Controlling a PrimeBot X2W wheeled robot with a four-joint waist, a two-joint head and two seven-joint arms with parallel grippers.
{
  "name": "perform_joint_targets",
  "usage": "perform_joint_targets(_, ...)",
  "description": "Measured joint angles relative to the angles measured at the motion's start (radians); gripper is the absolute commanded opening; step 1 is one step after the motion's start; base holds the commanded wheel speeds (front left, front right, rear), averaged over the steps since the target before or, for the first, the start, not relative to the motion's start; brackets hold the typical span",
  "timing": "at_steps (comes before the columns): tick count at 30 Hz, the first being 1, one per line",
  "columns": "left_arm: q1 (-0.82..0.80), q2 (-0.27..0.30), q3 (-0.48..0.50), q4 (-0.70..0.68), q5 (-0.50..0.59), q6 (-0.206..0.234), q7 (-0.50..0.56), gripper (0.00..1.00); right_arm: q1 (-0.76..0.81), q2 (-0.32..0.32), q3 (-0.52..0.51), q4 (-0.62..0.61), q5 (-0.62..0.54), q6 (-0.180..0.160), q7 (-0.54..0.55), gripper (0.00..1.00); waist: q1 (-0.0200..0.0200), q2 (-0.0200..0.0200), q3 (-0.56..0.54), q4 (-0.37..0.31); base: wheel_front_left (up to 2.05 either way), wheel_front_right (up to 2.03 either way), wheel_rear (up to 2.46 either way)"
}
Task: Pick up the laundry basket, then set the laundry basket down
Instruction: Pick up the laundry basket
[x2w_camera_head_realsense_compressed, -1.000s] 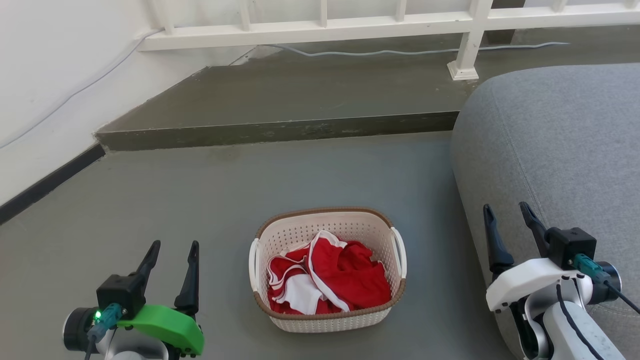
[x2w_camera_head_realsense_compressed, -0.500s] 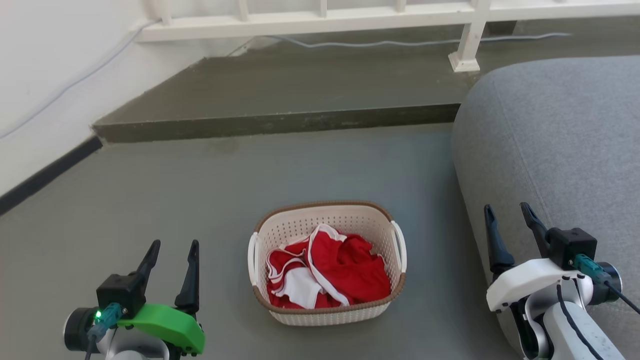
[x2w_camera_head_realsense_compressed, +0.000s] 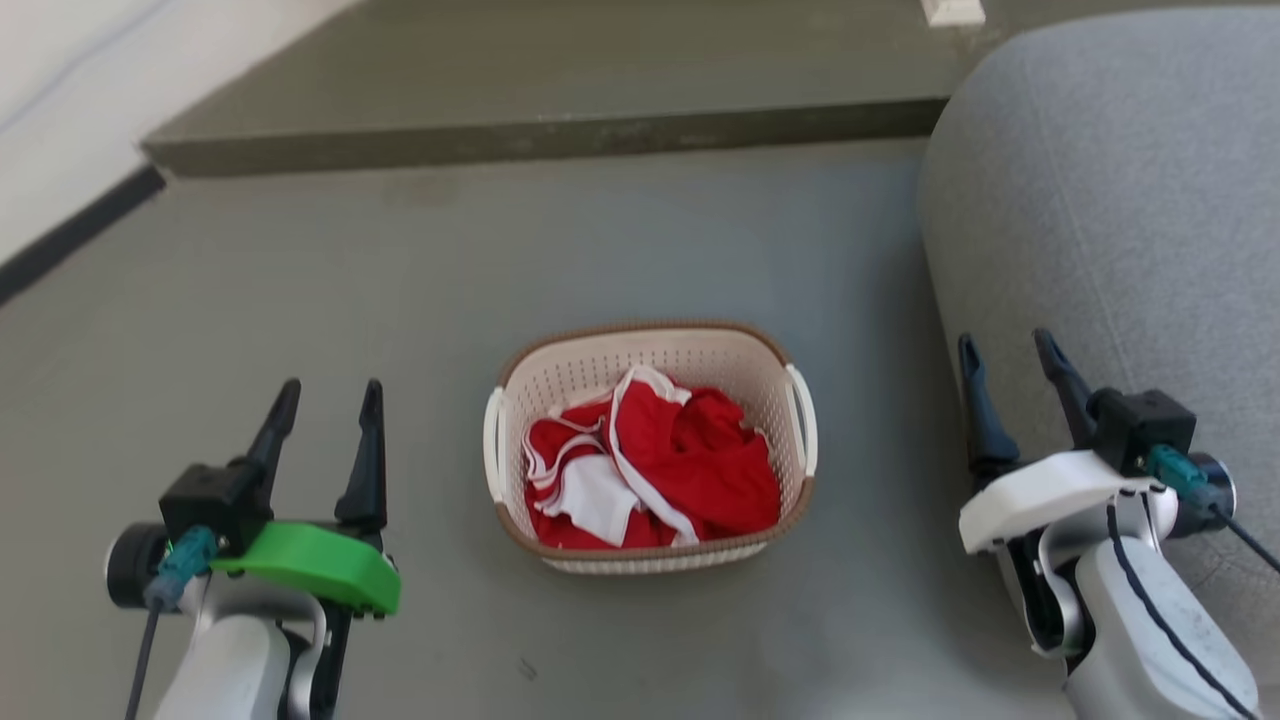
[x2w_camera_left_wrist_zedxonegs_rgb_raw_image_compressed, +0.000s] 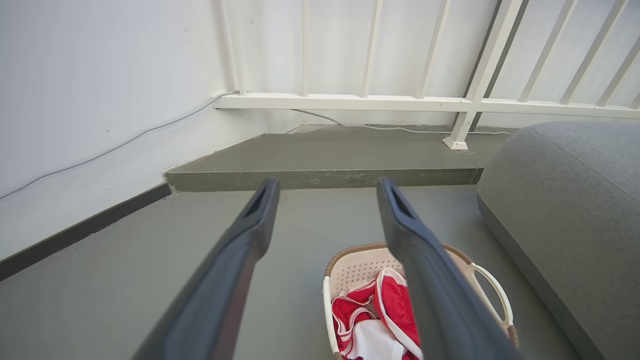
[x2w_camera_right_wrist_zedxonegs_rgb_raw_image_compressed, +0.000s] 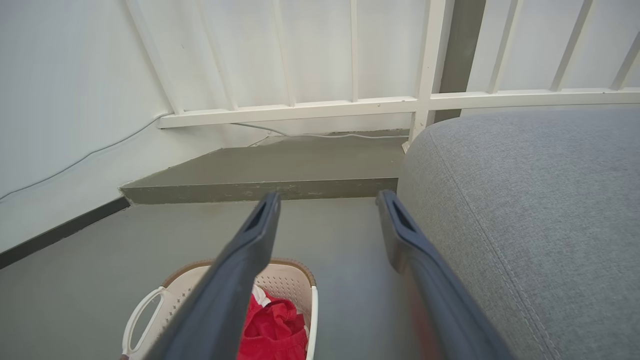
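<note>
**Basket sits between two open grippers**

The small cream plastic laundry basket (x2w_camera_head_realsense_compressed: 590, 370), with its brown rim and white loop handles, stands on the flat grey floor (x2w_camera_head_realsense_compressed: 300, 280). It is to the right of the left gripper (x2w_camera_head_realsense_compressed: 332, 390) and to the left of the right gripper (x2w_camera_head_realsense_compressed: 1004, 345), and it touches neither one. Both grippers have their dark fingers spread apart and hold nothing. The right gripper is just beside a big grey fabric cushion (x2w_camera_head_realsense_compressed: 1100, 200). Red and white clothes (x2w_camera_head_realsense_compressed: 680, 460) lie bunched up inside the basket.

Soft, even daylight, brightest on the white wall (x2w_camera_left_wrist_zedxonegs_rgb_raw_image_compressed: 100, 75); the laundry basket (x2w_camera_head_realsense_compressed: 650, 558) casts scarcely any shadow; the head view is slightly blurred.
</note>
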Motion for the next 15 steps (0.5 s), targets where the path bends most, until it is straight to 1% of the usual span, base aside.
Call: perform_joint_targets(15, -0.145, -0.004, 0.025, -0.001, -0.002, -0.022, -0.003, 1.0, -0.158, -0.003, -0.013, 0.001, -0.019, 0.0, -0.001, 1.0, 0.0, 0.0, 0.209, 0.011, 0.0, 0.0, 0.0)
